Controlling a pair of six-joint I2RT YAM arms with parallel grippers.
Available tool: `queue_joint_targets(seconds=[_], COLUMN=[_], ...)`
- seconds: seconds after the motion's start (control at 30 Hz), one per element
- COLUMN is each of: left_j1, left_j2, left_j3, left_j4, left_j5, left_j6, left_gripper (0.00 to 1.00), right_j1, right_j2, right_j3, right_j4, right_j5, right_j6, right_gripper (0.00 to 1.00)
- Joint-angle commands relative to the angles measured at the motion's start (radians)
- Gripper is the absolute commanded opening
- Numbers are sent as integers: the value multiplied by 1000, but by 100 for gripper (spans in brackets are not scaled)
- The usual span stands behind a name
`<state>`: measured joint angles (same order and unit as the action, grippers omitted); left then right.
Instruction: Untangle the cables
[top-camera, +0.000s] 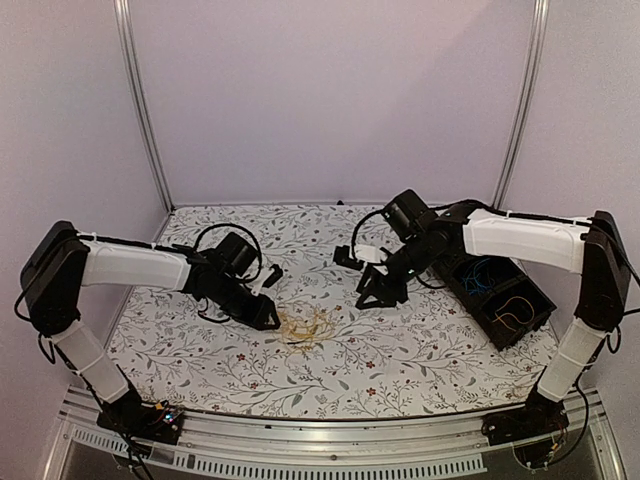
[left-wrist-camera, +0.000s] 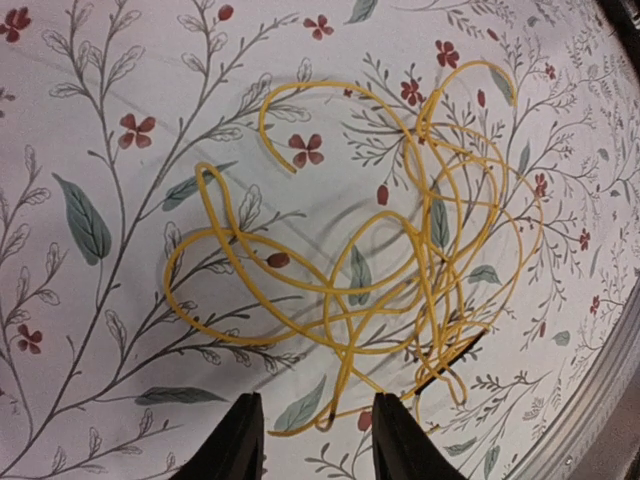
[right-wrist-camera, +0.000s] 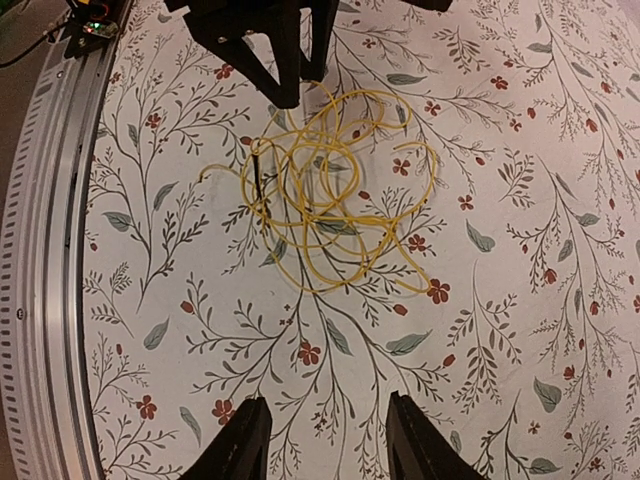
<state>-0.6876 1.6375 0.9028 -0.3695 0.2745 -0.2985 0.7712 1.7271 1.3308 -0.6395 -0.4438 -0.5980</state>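
With left fingers (left-wrist-camera: 240, 445) and right fingers (right-wrist-camera: 238, 440) both apart, gripping nothing, best pinch a loose end of the yellow cables (left-wrist-camera: 430, 250) (never the knotted middle) and pull gently.

Tangle of thin yellow wire cables (left-wrist-camera: 400, 280), which I saw carried one short black stretch; flat white table cover (left-wrist-camera: 200, 60) was printed with grey-green leafy sprigs and small red flowers; two-finger plastic left gripper (left-wrist-camera: 317, 405) was black.
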Motion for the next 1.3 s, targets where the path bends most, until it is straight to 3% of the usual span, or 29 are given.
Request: queue_joint_targets(seconds=[0.0, 0.1, 0.17, 0.47, 0.73, 1.13, 1.2, 1.27], left_j1=[-10, -13, -27, -123, -177, -234, -237, -238], left_j2=[22, 23, 1, -274, -314, -324, -319, -314], left_j3=[27, 54, 76, 112, 163, 180, 180, 178], left_j4=[-29, -50, -63, 51, 61, 90, 94, 97], left_j5=[-30, -58, -94, -166, -185, -230, -233, -244], left_j6=[-2, 0, 16, 119, 158, 137, 137, 138], left_gripper=[25, 5, 0, 0, 0, 0, 0, 0], right_j1=[-4, -4, -4, -4, -4, -3, -3, -3], right_j2=[-50, -58, -55, -22, 115, 216, 216, 216], right_j3=[-36, -43, -31, 192, 438, 422, 409, 407], right_j4=[29, 37, 35, 0, -40, -59, -46, -36], right_j5=[-20, -14, -15, -108, -264, -529, -549, -544], right_j6=[-9, -13, -11, 49, 107, 152, 160, 172], right_gripper=[44, 44, 43, 49, 56, 61, 55, 38])
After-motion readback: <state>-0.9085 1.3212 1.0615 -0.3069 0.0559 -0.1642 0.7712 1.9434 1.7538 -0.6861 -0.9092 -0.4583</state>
